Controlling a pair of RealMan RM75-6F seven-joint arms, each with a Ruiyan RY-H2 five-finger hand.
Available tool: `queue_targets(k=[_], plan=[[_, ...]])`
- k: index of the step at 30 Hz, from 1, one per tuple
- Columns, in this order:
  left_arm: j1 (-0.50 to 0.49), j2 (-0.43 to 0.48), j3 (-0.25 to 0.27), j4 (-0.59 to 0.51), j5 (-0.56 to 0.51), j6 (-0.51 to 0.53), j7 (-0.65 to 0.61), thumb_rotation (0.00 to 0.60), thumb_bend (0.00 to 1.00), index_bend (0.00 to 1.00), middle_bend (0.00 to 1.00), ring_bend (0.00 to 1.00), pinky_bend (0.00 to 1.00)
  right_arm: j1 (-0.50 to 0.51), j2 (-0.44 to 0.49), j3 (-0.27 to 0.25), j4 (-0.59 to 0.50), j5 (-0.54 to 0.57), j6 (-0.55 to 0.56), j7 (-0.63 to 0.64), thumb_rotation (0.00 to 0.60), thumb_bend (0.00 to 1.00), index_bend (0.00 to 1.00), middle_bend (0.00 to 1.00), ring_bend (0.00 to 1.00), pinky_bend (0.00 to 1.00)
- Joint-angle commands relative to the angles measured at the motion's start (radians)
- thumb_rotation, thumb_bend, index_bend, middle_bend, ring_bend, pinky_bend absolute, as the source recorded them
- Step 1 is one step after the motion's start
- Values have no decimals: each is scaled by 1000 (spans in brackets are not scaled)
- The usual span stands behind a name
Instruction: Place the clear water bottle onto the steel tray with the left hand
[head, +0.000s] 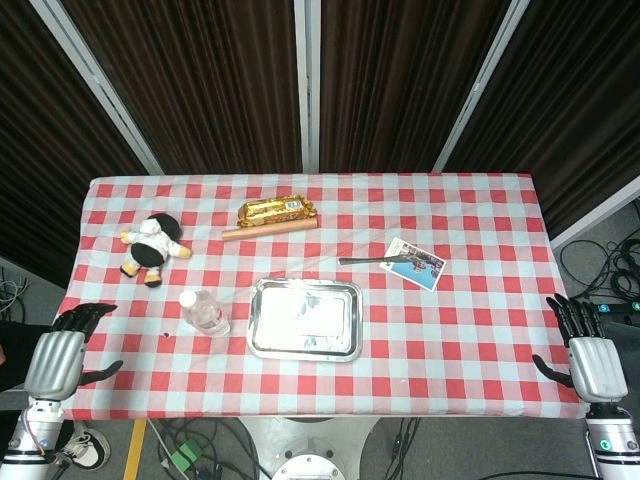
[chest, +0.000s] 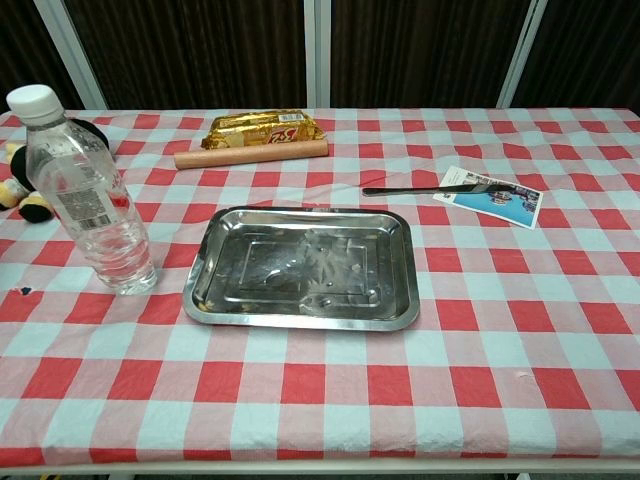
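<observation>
The clear water bottle (head: 204, 313) (chest: 84, 194) with a white cap stands upright on the checked cloth, just left of the steel tray (head: 305, 318) (chest: 304, 268). Nothing lies in the tray. My left hand (head: 66, 353) hovers at the table's front left edge, fingers apart and holding nothing, well left of the bottle. At the front right edge my right hand (head: 587, 352) is likewise open and holds nothing. Neither hand shows in the chest view.
A plush toy (head: 153, 246) lies behind the bottle at the left. A gold packet (head: 275, 210) and a wooden rolling pin (head: 270, 231) lie behind the tray. A dark utensil (head: 372, 260) and a picture card (head: 414, 263) lie at the back right.
</observation>
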Motion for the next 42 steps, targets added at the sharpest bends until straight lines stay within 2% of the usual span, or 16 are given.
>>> queue_targets(k=[1, 8, 14, 18, 23, 27, 33, 38, 42], plan=[[-2, -1, -1, 0, -2, -3, -3, 600, 90, 277, 312, 195, 216, 0, 0, 0, 0, 0, -1, -2, 600, 148, 67, 53, 0, 0], [-5, 3, -2, -14, -11, -12, -29, 600, 83, 277, 313, 195, 216, -1, 1, 1, -4, -3, 7, -7, 600, 148, 67, 54, 0, 0], [-13, -11, -16, -42, -63, -52, -153, 600, 37, 276, 312, 195, 216, -2, 2, 3, -6, 3, 5, -10, 600, 148, 68, 54, 0, 0], [-28, -72, -50, -37, -106, -82, -305, 600, 1, 276, 312, 192, 216, -1, 0, 3, -1, 2, 5, -13, 600, 148, 67, 54, 0, 0], [-60, -146, -78, -21, -148, -144, -417, 600, 0, 223, 266, 157, 209, -1, -4, 2, 4, 3, 2, -13, 600, 149, 67, 54, 0, 0], [-98, -207, -108, -10, -191, -196, -433, 600, 0, 188, 196, 114, 194, -1, -5, 5, 8, 7, 1, -10, 600, 148, 67, 54, 0, 0], [-156, -276, -148, -9, -236, -248, -397, 600, 0, 181, 190, 111, 190, 1, -7, 7, 12, 13, -6, -11, 600, 149, 68, 54, 0, 0], [-175, -298, -148, -19, -237, -268, -398, 600, 0, 180, 190, 111, 189, 0, -6, 9, 14, 16, -8, -10, 600, 148, 67, 54, 0, 0], [-172, -298, -128, -28, -220, -275, -424, 600, 0, 180, 190, 111, 189, 1, -5, 10, 14, 18, -9, -5, 600, 148, 67, 54, 0, 0]])
